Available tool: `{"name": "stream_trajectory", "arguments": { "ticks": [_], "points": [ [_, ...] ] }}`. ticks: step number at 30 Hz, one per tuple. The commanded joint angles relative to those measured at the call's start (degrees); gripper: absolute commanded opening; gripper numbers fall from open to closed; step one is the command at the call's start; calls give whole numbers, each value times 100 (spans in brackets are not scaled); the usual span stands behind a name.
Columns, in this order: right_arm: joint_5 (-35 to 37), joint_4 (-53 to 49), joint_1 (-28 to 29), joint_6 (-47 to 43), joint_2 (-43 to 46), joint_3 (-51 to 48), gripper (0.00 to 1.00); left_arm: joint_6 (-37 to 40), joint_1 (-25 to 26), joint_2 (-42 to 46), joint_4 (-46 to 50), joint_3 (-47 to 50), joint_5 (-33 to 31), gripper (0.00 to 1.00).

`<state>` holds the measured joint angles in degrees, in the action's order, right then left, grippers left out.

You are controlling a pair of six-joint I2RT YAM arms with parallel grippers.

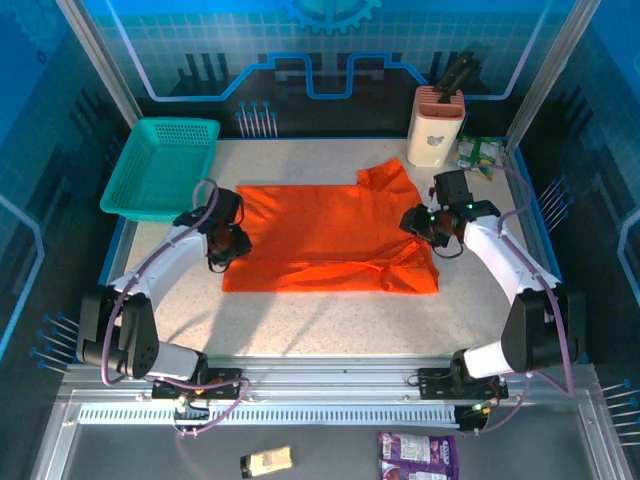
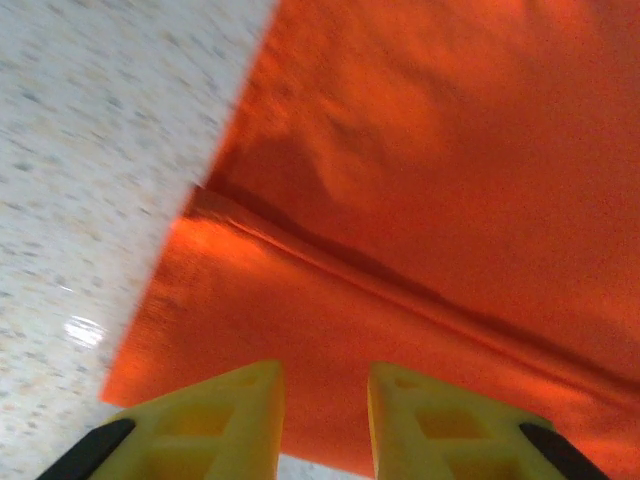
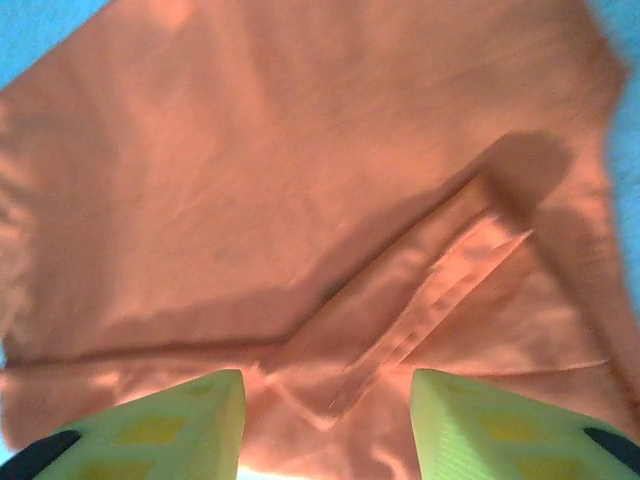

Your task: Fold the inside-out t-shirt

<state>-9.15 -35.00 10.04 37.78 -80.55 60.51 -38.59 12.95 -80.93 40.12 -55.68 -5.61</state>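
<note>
Speckled table [image 1: 330, 320], t-shirt [image 1: 320, 235] (wrist views crop it), left claw [image 2: 325, 380] apart, right claw [image 3: 328, 385] apart.

The bright orange t-shirt [image 1: 330, 240] lies flat on the speckled table [image 1: 330, 325], its near edge folded over into a band, 1 sleeve [image 1: 387, 180] sticking out far right.

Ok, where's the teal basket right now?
In the top view, the teal basket sits at the far left corner of the table, just beyond the left gripper and left of the orange t-shirt.
</note>
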Motion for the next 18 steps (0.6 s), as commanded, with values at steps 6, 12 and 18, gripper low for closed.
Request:
{"name": "stream_trajectory", "arguments": {
  "ticks": [6,12,18],
  "points": [
    [-2315,1547,1070,235,-296,-934,55,-18,322,-550,-142,664,350,20],
    [-2443,1949,1459,329,-1217,-1114,56,94,281,-900,-143,793,-14,18],
    [-1229,1343,1247,229,-1364,-1505,58,17,33,-1092,-119,952,-39,16]
  ]
}}
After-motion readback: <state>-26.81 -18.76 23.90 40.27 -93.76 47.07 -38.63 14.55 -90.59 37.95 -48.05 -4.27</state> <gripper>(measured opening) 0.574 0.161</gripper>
